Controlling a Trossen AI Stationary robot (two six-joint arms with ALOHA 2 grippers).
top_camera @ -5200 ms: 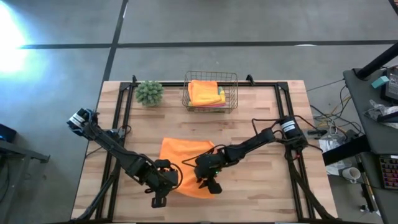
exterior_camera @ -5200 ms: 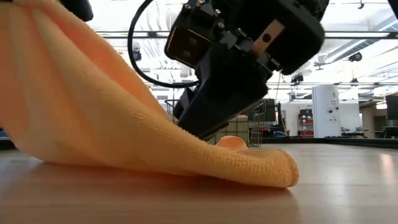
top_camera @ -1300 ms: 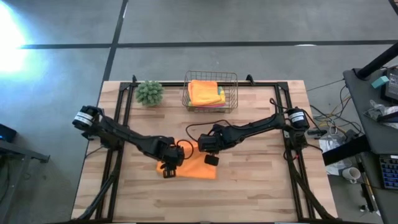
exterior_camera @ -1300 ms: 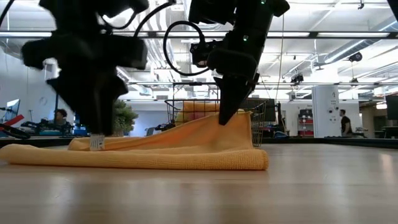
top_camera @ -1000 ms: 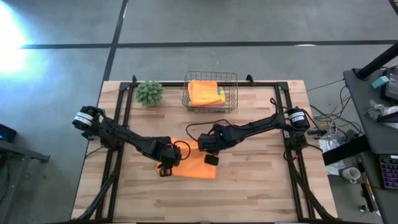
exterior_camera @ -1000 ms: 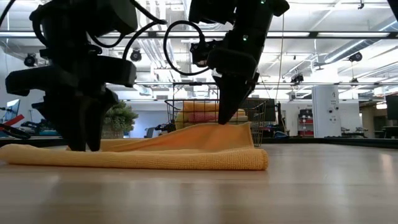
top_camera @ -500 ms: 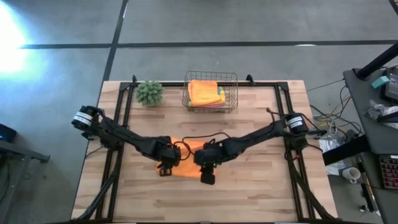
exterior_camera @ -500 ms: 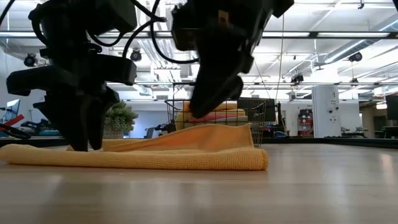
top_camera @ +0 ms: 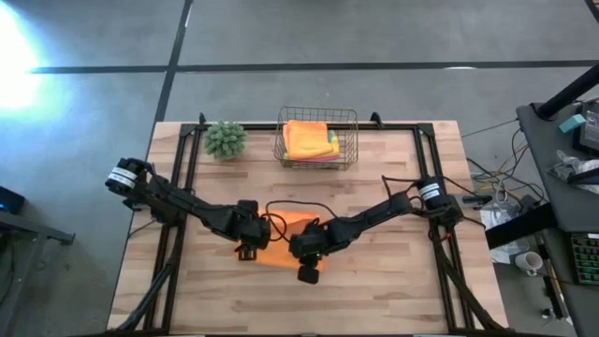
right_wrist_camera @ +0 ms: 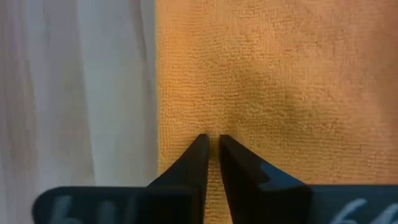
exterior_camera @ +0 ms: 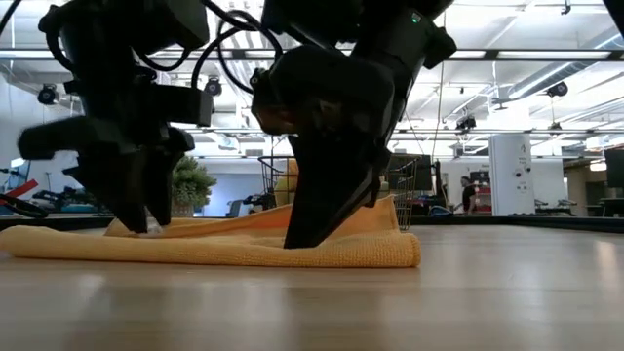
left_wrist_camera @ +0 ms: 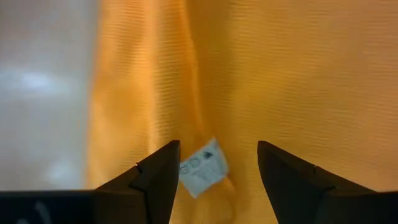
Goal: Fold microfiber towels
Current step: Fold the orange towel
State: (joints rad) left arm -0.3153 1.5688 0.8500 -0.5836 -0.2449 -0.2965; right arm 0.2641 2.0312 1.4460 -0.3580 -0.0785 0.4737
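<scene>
An orange microfiber towel lies folded flat on the wooden table, its white tag showing on top. My left gripper stands open over the towel's left part, a finger on each side of the tag; whether it touches the cloth I cannot tell. My right gripper is shut on the towel close to its near edge. More folded towels lie in a wire basket at the far edge. My right gripper comes slanting down from the table's right and far side. Its fingertips are closed on the orange towel's top cloth just inside the near edge. One layer or several, I cannot tell. The towel lies flat on the table.
The wire basket stands at the table's far middle and a fuzzy green plant ball to its left. Bare wood lies at the table's near edge and to the right. A person shows in the room beyond the table.
My right gripper has gone from the towel's far right part toward the table's near edge and down onto the towel, tipping more steeply. The towel has stayed where it lay. My left gripper has turned a little in place.
</scene>
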